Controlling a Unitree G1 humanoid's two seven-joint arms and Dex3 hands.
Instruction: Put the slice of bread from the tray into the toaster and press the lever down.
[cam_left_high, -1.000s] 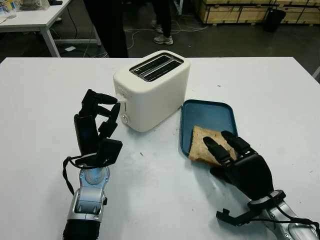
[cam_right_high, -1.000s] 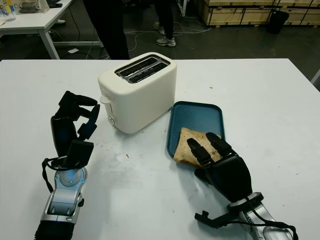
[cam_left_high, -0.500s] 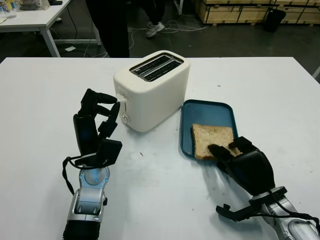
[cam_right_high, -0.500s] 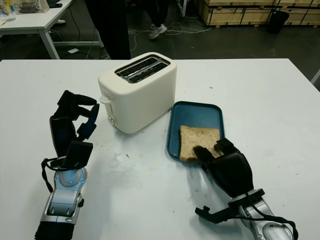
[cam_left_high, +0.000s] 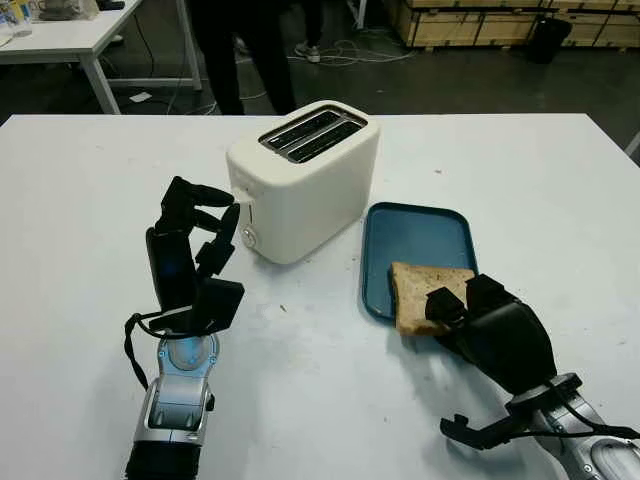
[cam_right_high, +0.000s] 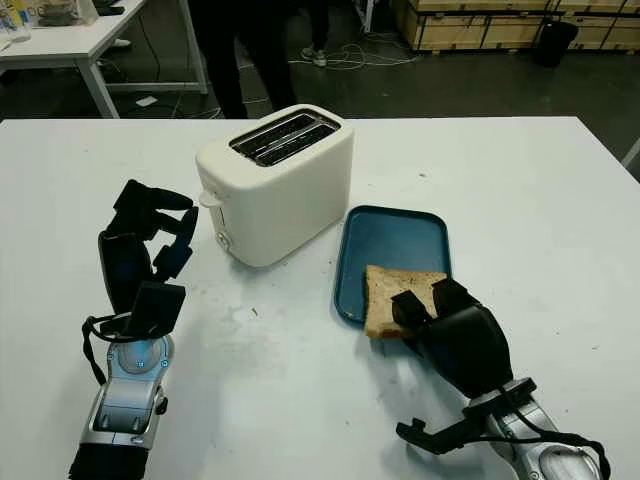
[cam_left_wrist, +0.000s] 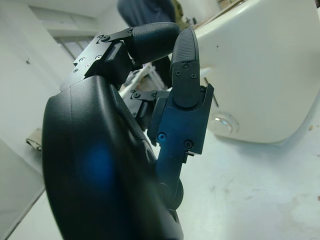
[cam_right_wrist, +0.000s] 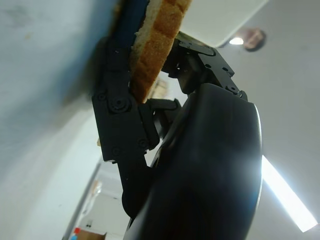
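Even overhead light is falling on the white tabletop (cam_left_high: 90, 200), leaving it bright while the floor beyond its far edge is sitting dim. Soft shadows are pooling under the toaster (cam_left_high: 305, 180) and beside the right hand (cam_left_high: 490, 325). A ceiling lamp is flaring in the right wrist view — the black shell is catching its sheen, and the bread crust (cam_right_wrist: 157, 42) is blurring.

We see a cream-white toaster (cam_left_high: 303, 180) with dark slots, a teal-blue tray (cam_left_high: 417, 240), and a pale tan slice of bread (cam_left_high: 425, 294) with a browner crust. Our left hand (cam_left_high: 190, 255) and right hand (cam_left_high: 495, 335) are glossy black against the white worktop (cam_left_high: 80, 200).
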